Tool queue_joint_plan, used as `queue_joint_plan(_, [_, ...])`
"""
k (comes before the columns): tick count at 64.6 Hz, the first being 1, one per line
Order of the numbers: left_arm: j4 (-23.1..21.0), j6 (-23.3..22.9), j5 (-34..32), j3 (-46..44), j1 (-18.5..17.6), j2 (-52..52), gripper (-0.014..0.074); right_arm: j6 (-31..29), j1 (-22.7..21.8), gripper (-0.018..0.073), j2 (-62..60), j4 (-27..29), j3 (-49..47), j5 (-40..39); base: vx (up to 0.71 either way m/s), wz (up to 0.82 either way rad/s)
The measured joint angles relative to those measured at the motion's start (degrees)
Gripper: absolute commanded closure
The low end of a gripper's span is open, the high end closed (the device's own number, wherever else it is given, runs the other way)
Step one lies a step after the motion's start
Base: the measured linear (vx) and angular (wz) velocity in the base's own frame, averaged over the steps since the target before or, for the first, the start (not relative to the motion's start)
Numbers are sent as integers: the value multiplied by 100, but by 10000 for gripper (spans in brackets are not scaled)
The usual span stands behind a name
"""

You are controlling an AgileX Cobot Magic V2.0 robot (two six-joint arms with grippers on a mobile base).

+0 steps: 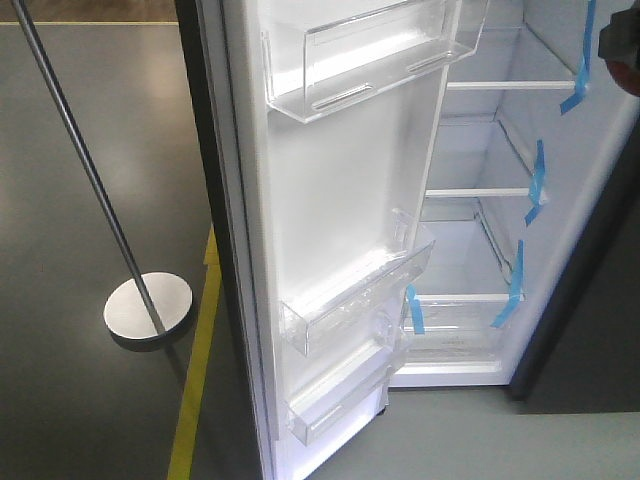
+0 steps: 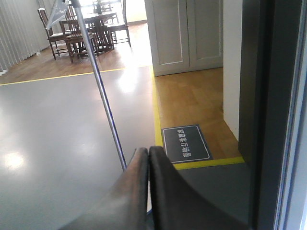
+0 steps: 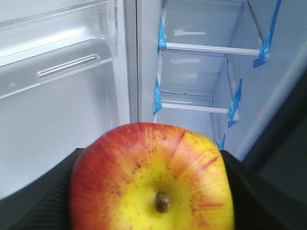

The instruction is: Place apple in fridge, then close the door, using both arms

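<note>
Carrying the apple (image 3: pixel 152 182) up to the open fridge (image 3: pixel 201 76), clamped in the right gripper (image 3: pixel 151 191).

Round, glossy and red-streaked over a yellow patch, the apple sits between the dark ribbed fingers (image 3: pixel 41 203), which press on both its flanks, its stem end turned back toward the wrist. Ahead of those jaws and a little to their right lie the white shelves (image 3: pixel 211 49), glass edged with blue tape strips (image 3: pixel 161 40); ahead and to their left stands the door (image 1: pixel 340 190), white inside, with clear plastic bins (image 1: pixel 370 50). The right arm is judged nearer the compartment. The left gripper (image 2: pixel 148 155) has its smooth dark fingertips pressed together on nothing, with a dark grey panel (image 2: pixel 268 96), seemingly the door's outer side, to their right.
</note>
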Motion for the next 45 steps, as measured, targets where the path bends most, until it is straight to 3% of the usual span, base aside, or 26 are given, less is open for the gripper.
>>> queue_joint_plan(45, [0,0,0,0,0,0,603,0,0,410,0,0,0,0,5,-1])
